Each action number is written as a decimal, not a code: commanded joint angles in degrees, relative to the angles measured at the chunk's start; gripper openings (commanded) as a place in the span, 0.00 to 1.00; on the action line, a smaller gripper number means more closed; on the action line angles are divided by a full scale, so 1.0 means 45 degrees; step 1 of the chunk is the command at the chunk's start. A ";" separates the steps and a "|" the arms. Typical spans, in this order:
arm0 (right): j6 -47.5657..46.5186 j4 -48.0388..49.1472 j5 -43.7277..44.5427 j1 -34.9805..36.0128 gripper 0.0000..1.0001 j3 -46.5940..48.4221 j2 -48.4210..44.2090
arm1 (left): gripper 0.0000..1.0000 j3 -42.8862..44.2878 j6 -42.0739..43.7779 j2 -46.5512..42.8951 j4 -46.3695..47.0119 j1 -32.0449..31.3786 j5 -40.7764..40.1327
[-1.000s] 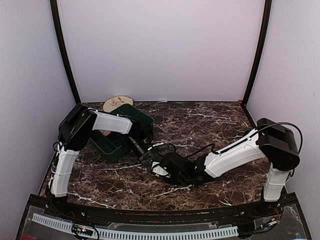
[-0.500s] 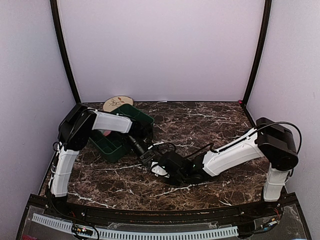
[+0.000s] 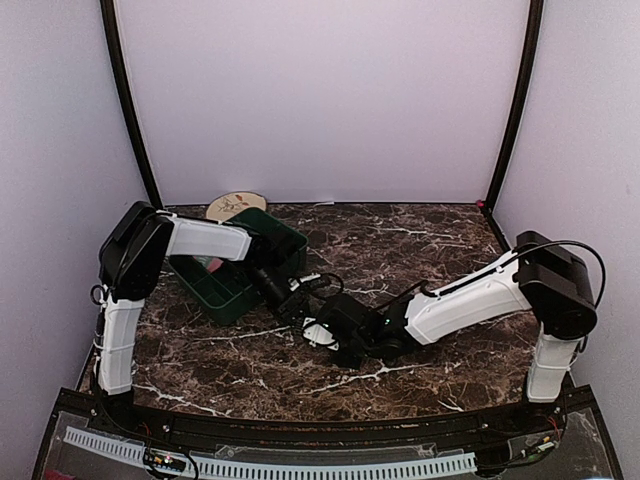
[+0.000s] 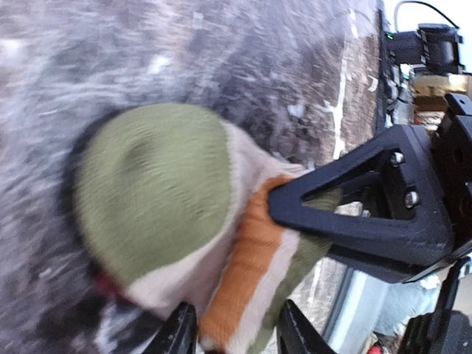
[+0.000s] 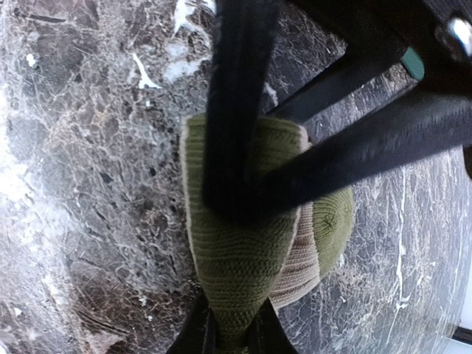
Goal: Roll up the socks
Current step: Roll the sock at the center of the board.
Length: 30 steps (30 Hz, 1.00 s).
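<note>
One sock (image 4: 155, 192) shows, bunched on the marble: olive-green toe, cream body, orange stripe at the cuff. In the top view the sock (image 3: 318, 333) is hidden where both grippers meet mid-table. My right gripper (image 5: 228, 330) is shut on a pinched fold of the sock (image 5: 236, 273); in the top view the right gripper (image 3: 328, 336) sits on it. My left gripper (image 4: 236, 316) is open, its fingers (image 4: 183, 328) either side of the striped cuff. In the top view the left gripper (image 3: 298, 310) lies just behind-left. The pink sock is not clearly in view.
A dark green bin (image 3: 228, 303) stands at the back left under my left arm, with something pinkish (image 3: 207, 265) inside. A round beige plate (image 3: 235, 207) leans behind it at the back wall. Purple walls close in the back and sides.
My right gripper has shut on the sock and crept slightly left. My left gripper has opened, and the left elbow has swung back and to the left.
</note>
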 commanded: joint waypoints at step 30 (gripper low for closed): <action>0.2220 -0.7193 -0.7024 -0.1965 0.00 0.4537 0.1226 | 0.42 -1.0644 -0.2602 -0.8566 1.1100 -0.2371 -0.7845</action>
